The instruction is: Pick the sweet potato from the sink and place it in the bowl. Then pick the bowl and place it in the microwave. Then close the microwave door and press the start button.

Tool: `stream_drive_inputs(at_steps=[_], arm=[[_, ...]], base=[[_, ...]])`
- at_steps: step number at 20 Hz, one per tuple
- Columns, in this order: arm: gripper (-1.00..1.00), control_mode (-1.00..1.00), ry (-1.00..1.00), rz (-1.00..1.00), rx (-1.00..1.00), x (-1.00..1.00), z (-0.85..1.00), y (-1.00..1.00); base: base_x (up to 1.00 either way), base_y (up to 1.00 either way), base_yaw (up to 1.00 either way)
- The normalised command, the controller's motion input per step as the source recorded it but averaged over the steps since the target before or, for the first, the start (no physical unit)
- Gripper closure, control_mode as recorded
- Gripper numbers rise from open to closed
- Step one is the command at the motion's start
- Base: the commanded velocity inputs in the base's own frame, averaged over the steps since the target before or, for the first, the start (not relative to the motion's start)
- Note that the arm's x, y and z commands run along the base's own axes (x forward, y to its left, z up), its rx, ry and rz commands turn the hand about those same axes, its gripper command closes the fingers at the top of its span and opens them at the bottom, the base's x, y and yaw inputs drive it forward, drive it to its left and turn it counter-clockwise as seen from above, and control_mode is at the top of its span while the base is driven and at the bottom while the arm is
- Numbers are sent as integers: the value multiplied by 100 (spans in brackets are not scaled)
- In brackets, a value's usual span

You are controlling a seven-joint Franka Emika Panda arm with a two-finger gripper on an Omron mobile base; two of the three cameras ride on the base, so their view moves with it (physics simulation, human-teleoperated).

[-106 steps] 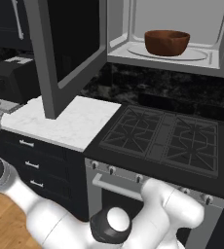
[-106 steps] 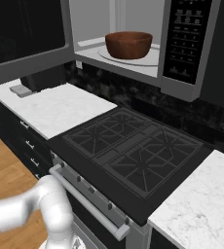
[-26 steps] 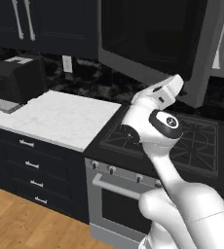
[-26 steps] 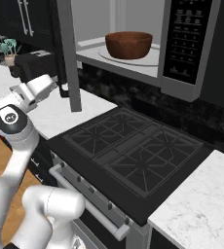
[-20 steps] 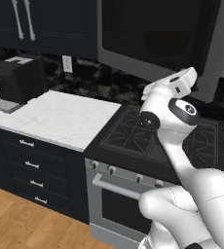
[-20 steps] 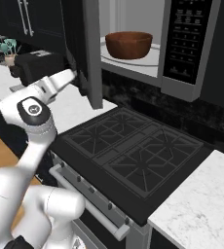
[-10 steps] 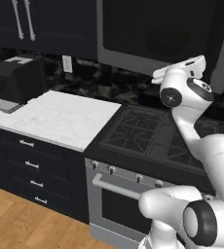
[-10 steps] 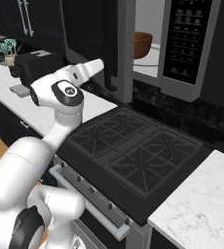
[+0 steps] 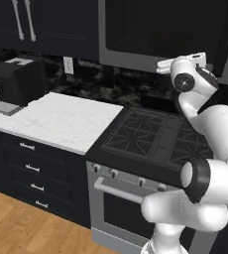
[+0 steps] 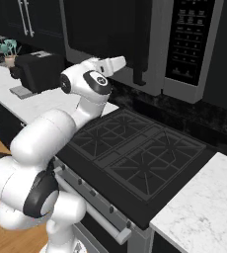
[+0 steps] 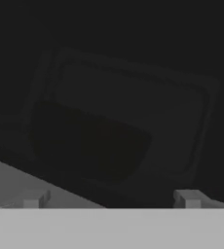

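The microwave door [image 9: 155, 30] [image 10: 105, 27], a dark glass panel, stands shut or very nearly shut against the grey microwave [image 10: 160, 74]. My gripper [image 10: 122, 62] [image 9: 201, 56] is up against the door's front. In the hand view the gripper [image 11: 110, 199] is open, with its two tips wide apart and nothing between them. They face the door [image 11: 133, 73], and a dim rounded dark shape shows behind the glass; I cannot tell if it is the bowl. The sweet potato is hidden. The sink is out of view.
The control panel [image 10: 187, 39] is on the microwave's right side. Below lies a black gas cooktop [image 9: 155, 144] [image 10: 135, 148]. A white marble counter [image 9: 51, 119] to the left carries a black coffee machine. More counter [image 10: 204, 207] lies to the right.
The microwave door has swung from half open to shut, with my hand following it rightward along its front. The bowl seen inside earlier is now covered by the door.
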Motion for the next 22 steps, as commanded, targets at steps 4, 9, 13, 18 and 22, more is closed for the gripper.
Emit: stream_drive_inputs(at_steps=[4, 9, 13, 18, 22], arm=[[-100, -100, 0, 10, 14, 60, 5, -24], [-100, -100, 0, 7, 10, 49, 3, -28], [-100, -100, 0, 5, 7, 70, 0, -26], [-100, -100, 0, 2, 2, 47, 4, -9], [-100, -100, 4, 0, 0, -15, 29, 21]], base=[[0, 0, 0], [0, 0, 0], [0, 0, 0], [0, 0, 0], [0, 0, 0]])
